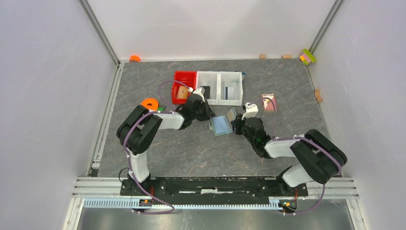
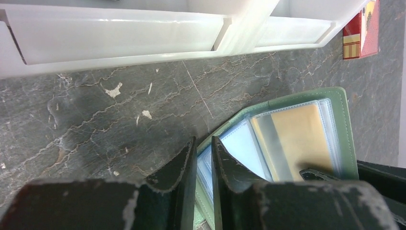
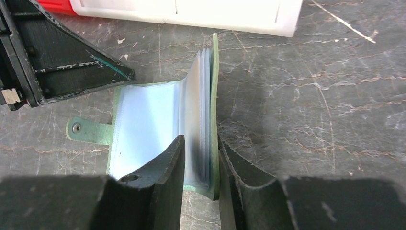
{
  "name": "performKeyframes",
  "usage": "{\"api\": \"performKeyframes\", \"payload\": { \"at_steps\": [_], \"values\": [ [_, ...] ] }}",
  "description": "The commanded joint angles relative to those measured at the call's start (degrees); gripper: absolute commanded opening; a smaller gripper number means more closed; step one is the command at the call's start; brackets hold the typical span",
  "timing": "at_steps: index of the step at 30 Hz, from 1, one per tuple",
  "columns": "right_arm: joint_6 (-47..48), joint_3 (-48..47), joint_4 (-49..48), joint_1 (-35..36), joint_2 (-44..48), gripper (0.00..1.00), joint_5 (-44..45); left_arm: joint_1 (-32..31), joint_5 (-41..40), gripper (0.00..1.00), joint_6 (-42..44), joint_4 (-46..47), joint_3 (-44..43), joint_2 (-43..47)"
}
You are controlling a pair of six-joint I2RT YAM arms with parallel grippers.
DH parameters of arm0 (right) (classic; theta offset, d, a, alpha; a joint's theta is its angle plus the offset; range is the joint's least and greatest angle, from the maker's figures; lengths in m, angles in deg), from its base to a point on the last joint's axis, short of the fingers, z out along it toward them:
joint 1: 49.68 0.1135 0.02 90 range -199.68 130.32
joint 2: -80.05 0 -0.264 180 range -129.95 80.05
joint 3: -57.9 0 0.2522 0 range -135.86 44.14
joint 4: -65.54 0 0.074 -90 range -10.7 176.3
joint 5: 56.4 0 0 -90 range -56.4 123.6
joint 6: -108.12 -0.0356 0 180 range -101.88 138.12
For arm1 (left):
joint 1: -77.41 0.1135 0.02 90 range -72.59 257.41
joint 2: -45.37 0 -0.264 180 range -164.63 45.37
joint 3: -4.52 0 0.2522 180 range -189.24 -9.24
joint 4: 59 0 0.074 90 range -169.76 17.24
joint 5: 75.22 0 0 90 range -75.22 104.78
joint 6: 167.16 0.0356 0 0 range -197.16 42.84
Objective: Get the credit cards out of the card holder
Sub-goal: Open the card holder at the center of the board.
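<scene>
The sage-green card holder (image 1: pixel 221 124) lies open mid-table, one flap flat, the other raised on edge. My left gripper (image 1: pixel 209 117) is shut against the flat flap's far edge; in the left wrist view its jaws (image 2: pixel 204 143) rest on pale blue sleeve and green border. A tan-gold credit card (image 2: pixel 297 136) with a grey stripe sits in a clear pocket, with a pale blue-white one (image 2: pixel 239 148) beside it. My right gripper (image 3: pixel 201 141) is closing on the raised flap (image 3: pixel 214 72) and its sleeves. One of the left gripper's fingers (image 3: pixel 107 72) touches the flat flap's far corner.
A red bin (image 1: pixel 184 86) and two white bins (image 1: pixel 220 87) stand just behind the holder, each with a flat item inside. A pink square item (image 1: pixel 269 102) lies to the right, an orange roll (image 1: pixel 150 104) to the left. Small blocks line the back wall.
</scene>
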Motion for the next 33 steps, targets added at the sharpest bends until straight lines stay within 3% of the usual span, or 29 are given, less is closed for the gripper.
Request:
{"api": "performKeyframes", "payload": {
  "at_steps": [1, 6, 9, 13, 17, 23, 30, 33],
  "values": [
    [1.2, -3.7, 0.0, 0.0, -2.0, 0.32, -3.1, 0.1, 0.2, 0.23, 0.9, 0.3, -1.3, -0.1],
    [1.3, -4.9, 2.0, 0.0, -2.4, 0.09, -2.4, 0.1, 0.3, 0.28, 1.0, 0.5, -1.1, 0.3],
    [1.2, -2.4, 0.6, -0.1, 1.2, 0.03, 0.6, 0.1, 0.3, 0.43, 0.9, 1.6, -0.2, 1.1],
    [1.6, 2.0, -4.1, -0.4, 5.8, 0.01, 2.9, 0.1, 3.5, 0.70, -0.4, 7.7, 2.4, 1.9],
    [1.5, 4.0, -7.0, -0.6, 7.7, 0.01, 2.9, 0.1, 7.1, 0.85, -1.2, 12.3, 3.4, 1.4],
    [0.5, 7.4, -12.2, -1.0, 9.9, 0.00, 2.8, 0.1, 12.6, 0.88, -2.2, 14.5, 1.9, -1.2],
    [-2.2, 7.5, -13.6, -2.1, 8.3, 0.00, 1.1, 0.1, 16.8, 0.82, -3.7, 15.9, 0.1, -4.1],
    [-4.1, 8.1, -18.0, -3.1, 6.3, 0.00, -3.5, 0.1, 18.0, 0.80, -3.7, 15.5, -0.9, -4.9]
  ]
}}
